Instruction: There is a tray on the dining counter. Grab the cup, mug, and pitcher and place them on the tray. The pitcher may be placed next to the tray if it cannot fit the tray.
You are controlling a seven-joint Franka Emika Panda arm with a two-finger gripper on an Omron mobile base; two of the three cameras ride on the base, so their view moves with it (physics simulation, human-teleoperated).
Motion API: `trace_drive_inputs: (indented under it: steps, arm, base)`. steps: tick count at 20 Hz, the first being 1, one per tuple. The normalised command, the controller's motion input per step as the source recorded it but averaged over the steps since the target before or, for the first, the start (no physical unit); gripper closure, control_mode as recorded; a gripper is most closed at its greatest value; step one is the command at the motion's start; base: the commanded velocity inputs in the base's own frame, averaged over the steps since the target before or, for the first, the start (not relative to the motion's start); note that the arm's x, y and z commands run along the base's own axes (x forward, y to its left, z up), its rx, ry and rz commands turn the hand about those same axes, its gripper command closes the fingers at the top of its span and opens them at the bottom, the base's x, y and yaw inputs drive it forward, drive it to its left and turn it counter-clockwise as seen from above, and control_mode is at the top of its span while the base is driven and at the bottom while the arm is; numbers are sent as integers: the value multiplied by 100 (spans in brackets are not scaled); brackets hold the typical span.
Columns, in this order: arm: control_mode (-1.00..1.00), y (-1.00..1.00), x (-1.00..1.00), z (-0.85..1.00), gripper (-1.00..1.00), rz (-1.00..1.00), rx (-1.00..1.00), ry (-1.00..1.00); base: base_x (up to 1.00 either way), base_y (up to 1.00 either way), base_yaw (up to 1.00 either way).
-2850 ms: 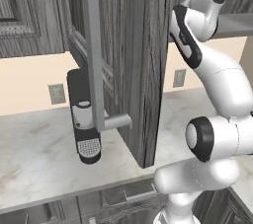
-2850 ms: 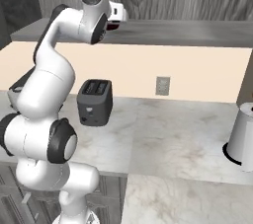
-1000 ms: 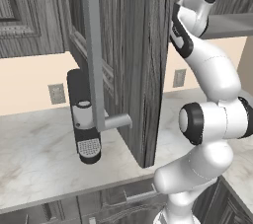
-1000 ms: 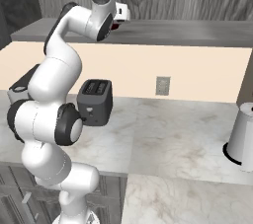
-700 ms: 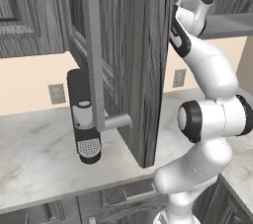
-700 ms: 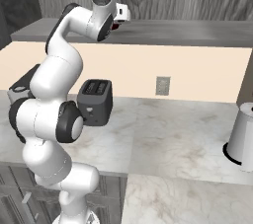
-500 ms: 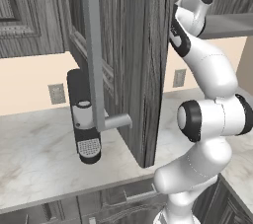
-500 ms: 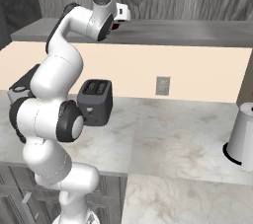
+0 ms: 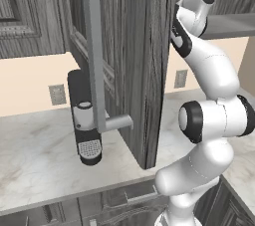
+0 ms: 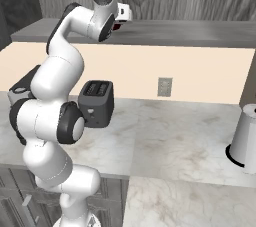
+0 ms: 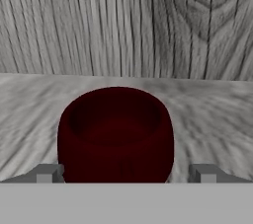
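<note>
In the left base view the arm reaches up behind the open cabinet door (image 9: 149,65); in the right base view its hand sits on the cabinet shelf (image 10: 200,27), not yet touching the mug (image 10: 117,26). In the hand view the mug (image 11: 115,134) stands between the spread fingertips (image 11: 47,173) of the gripper (image 11: 126,173), so I'd ease forward until both straddle its widest part, then squeeze squarely.

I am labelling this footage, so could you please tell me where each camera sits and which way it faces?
Left base view: behind the arm's left, facing the open cabinet door and coffee machine; arm at right.
Right base view: behind the arm's right, facing the toaster and shelf; arm at left.
Hand view: on the hand, facing the mug; open gripper straddles it.
Both base views share the counter.
</note>
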Motion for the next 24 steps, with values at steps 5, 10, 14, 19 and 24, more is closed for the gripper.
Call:
trace_drive_inputs:
  steps: [5, 10, 14, 19, 24]
  arm:
    - [-100, 0, 0, 0, -100, 0, 0, 0]
    - [-100, 0, 0, 0, 100, 0, 0, 0]
    - [-100, 0, 0, 0, 100, 0, 0, 0]
    - [-100, 0, 0, 0, 100, 0, 0, 0]
    - [-100, 0, 0, 0, 100, 0, 0, 0]
  base:
    - [0, 0, 0]
    - [0, 0, 0]
    - [0, 0, 0]
    - [0, 0, 0]
    - [0, 0, 0]
